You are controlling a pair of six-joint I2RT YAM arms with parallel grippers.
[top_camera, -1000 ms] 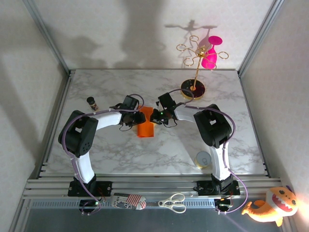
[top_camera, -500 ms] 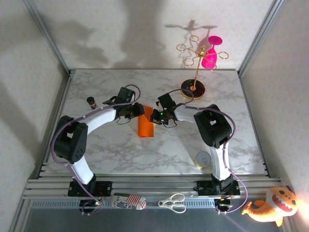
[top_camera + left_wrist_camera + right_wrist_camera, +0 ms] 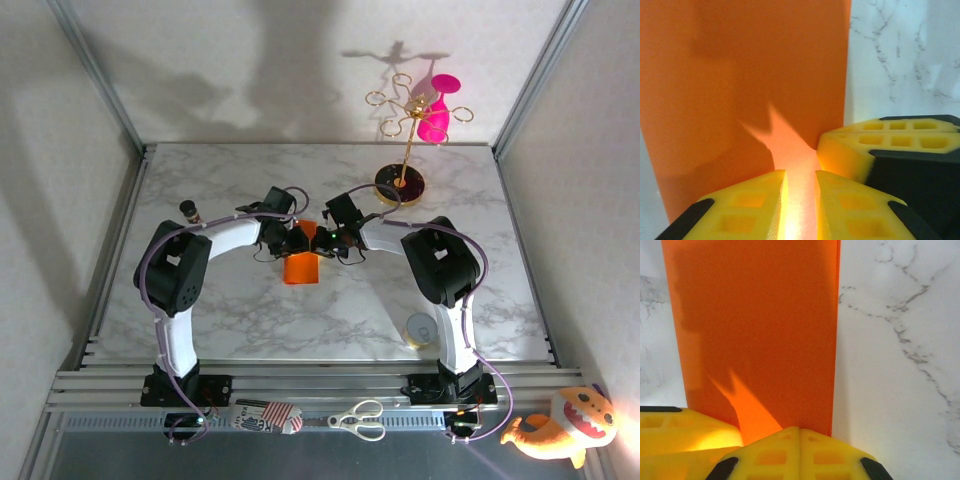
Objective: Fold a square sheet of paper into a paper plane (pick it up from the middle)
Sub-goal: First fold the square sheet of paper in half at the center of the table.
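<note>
Both end effectors meet at the far edge of the square sheet of paper point(image 3: 301, 266). The left end effector point(image 3: 800, 200) is part open over the sheet; the right end effector point(image 3: 799, 452) is fully together, apparently gripping its edge. Best hold the right grip still.

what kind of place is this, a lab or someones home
Most likely a robot lab test cell, not a home: the marble-patterned tabletop sits inside a plain aluminium-framed enclosure, and scattered props such as the gold stand and plush toy look staged.

Both arms reach inward, meeting over the square sheet of paper point(image 3: 301, 266). Left pincer point(image 3: 800, 187) nearly closed, pads apart over the sheet; right pincer point(image 3: 799, 432) pressed fully closed just beside it.
</note>
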